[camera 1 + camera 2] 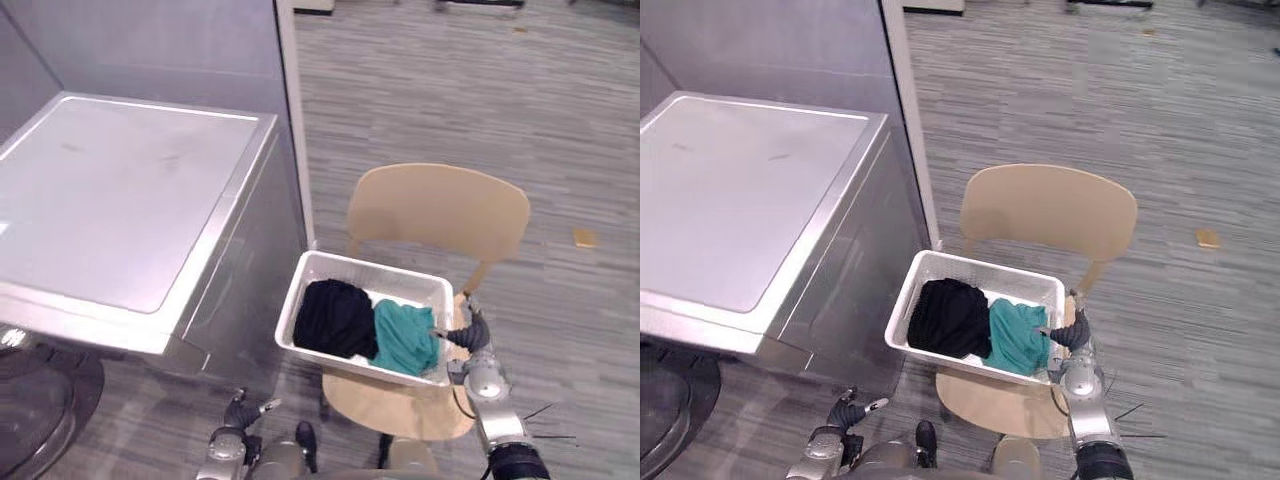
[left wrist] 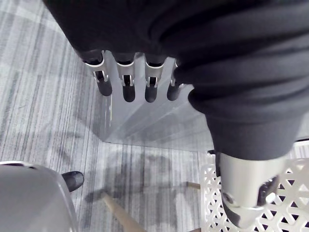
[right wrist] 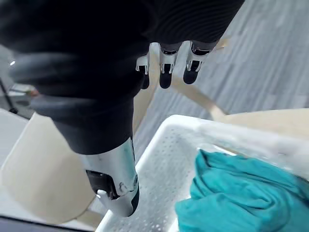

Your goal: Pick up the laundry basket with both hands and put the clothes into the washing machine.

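Note:
A white laundry basket point(image 1: 330, 263) rests on the seat of a tan wooden chair point(image 1: 440, 205). Inside it lie a black garment point(image 1: 335, 318) and a teal garment point(image 1: 405, 338). My right hand point(image 1: 470, 335) is at the basket's right end, open, with its thumb over the rim by the teal garment point(image 3: 231, 193) and its fingers point(image 3: 165, 72) straight outside the basket point(image 3: 164, 169). My left hand point(image 1: 238, 412) hangs low, left of the chair and apart from the basket, with its fingers point(image 2: 128, 82) straight. The silver washing machine point(image 1: 120, 200) stands at the left with its round front door open.
A white wall edge point(image 1: 295, 120) rises just behind the washer and close to the basket's left end. The washer's dark round door stands open at the lower left. A small tan scrap point(image 1: 585, 237) lies on the grey floor at the right.

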Robot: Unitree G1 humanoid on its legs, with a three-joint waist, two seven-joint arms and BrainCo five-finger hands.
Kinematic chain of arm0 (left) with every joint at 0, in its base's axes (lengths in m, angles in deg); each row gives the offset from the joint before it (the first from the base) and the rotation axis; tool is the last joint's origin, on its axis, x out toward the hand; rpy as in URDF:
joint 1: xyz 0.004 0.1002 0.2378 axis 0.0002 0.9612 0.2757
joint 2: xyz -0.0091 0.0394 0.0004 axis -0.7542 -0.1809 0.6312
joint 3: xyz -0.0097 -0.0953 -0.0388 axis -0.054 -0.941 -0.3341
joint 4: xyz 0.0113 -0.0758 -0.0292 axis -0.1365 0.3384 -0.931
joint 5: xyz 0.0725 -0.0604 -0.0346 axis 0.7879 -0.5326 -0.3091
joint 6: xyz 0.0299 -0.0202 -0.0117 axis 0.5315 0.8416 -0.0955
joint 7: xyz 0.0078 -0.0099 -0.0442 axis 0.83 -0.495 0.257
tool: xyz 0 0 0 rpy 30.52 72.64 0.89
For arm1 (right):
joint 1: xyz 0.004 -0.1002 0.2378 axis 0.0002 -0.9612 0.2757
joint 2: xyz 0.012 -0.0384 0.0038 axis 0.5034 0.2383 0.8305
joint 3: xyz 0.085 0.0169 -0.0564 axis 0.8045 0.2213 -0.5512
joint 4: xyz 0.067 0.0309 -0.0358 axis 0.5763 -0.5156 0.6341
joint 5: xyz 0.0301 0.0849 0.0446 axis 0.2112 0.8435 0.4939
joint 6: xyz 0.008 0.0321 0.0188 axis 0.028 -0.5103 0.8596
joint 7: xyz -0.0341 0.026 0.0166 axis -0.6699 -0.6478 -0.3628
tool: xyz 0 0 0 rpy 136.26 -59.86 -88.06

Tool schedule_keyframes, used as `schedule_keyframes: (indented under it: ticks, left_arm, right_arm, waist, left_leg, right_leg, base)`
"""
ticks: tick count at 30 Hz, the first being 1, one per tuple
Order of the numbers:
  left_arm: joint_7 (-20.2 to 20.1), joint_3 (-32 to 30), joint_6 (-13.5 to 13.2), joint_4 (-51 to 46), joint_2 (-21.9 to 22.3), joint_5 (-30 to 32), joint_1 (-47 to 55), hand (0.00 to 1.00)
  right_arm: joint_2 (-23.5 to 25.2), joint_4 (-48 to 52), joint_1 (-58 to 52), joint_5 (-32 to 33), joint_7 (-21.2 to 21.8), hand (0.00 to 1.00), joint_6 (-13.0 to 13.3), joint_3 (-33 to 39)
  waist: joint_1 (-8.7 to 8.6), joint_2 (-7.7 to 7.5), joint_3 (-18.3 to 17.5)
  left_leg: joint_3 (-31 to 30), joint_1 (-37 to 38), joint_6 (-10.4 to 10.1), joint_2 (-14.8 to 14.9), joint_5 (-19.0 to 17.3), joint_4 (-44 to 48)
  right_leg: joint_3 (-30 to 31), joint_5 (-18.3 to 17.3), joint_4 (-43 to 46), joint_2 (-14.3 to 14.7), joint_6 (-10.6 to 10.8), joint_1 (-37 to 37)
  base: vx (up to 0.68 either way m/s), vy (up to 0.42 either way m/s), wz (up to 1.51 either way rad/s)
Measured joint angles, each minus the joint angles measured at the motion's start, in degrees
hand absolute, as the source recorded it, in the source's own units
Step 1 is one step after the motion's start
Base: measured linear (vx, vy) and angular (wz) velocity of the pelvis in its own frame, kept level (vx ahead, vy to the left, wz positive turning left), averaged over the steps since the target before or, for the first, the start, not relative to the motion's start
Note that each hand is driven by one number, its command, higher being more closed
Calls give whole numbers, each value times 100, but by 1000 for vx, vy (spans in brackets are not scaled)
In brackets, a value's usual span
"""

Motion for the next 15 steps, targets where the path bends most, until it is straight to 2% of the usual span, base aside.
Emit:
schedule_keyframes:
  ticks: [1, 4, 8, 9, 11, 13, 15]
  left_arm:
    - [7, -13, -20, -14, 1, 5, 79, 0]
    - [-8, 13, -42, -10, -3, 55, 77, 0]
    - [-31, 197, -86, -10, -5, 79, 52, 0]
    - [-35, 271, -100, -13, 0, 78, 14, 0]
    - [-35, 364, -127, -25, -4, 76, -11, 0]
    - [-33, 369, -153, -70, -4, 72, -122, 0]
    - [-28, 366, -175, -118, -6, 56, -221, 0]
  right_arm:
    - [-21, 118, -1, -176, 87, 0, 11, -257]
    - [-47, 183, 20, -439, 371, 0, 137, -1029]
    - [-72, -250, 362, -527, 611, 0, 253, -1926]
    - [-63, -466, 550, -563, 686, 0, 263, -2140]
    - [-63, -849, 909, -635, 710, 0, 266, -2364]
    - [-58, -1238, 1346, -700, 703, 0, 264, -2404]
    - [-71, -1683, 1888, -731, 682, 0, 242, -2381]
  waist:
    - [-8, 39, -25]
    - [15, 24, -37]
    - [58, 22, -38]
    - [128, 27, -38]
    - [179, 32, -33]
    - [310, 52, 151]
    - [369, 88, 372]
  left_leg:
    - [-73, 6, -51, 56, 80, -134]
    - [-223, 53, -169, 163, 259, -420]
    - [-392, 77, -191, 188, 334, -498]
    - [-466, 34, -176, 172, 385, -521]
    - [-683, -105, -162, 127, 547, -640]
    - [-861, -249, -145, 91, 661, -652]
    - [-1101, -486, -136, 44, 787, -633]
  right_leg:
    - [-93, 83, -168, 90, -36, 73]
    - [-273, 259, -534, 289, -138, 227]
    - [-458, 312, -734, 388, -157, 405]
    - [-520, 342, -790, 388, -165, 413]
    - [-723, 446, -952, 382, -158, 399]
    - [-894, 525, -1014, 370, -174, 374]
    - [-1093, 574, -1048, 359, -182, 275]
  base:
    - [46, -129, 16]
    - [39, -132, 20]
    - [22, -63, 24]
    - [-7, -23, 27]
    - [-30, 2, 54]
    - [-71, 24, 55]
    - [-149, 36, 56]
